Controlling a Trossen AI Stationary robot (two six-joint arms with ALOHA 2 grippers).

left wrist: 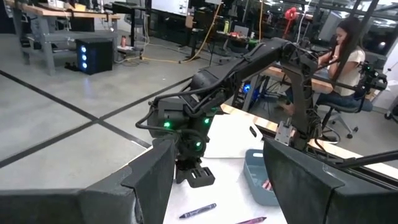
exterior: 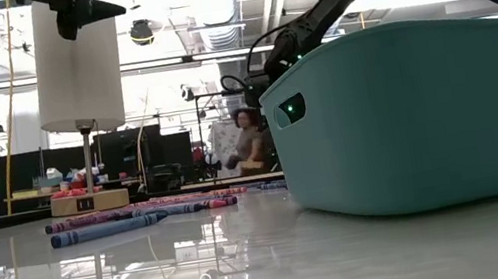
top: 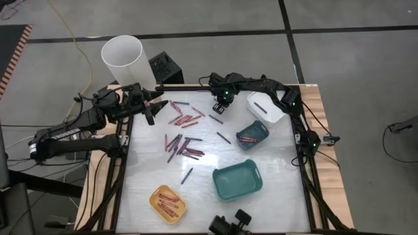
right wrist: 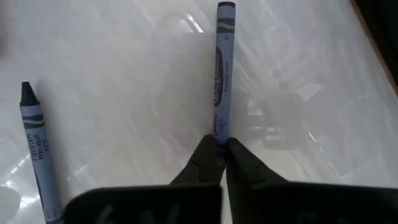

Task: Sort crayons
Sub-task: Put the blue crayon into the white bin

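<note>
1. On the pale surface (top: 144, 196) I count four trays: a large teal tray (top: 237, 181) at the front, a smaller blue-grey tray (top: 253, 134), a white tray (top: 266, 106) at the far right, and a yellow tray (top: 168, 202) at the front left.
2. I have two arms. The right gripper (right wrist: 221, 152) is down at the far middle, jaws closed on the end of one dark blue-grey crayon (right wrist: 222, 68) that lies flat. The left gripper (left wrist: 214, 180) hangs at the far left, jaws wide, holding nothing.
3. My main risk is that the pinch sits at the crayon's very tip, so it may swing or slip out on lifting.
4. A second dark crayon (right wrist: 36, 146) lies nearby, apart from the first.
5. The loose crayons (top: 183, 134) lie mid-surface, roughly two dozen; I cannot count them exactly.
</note>
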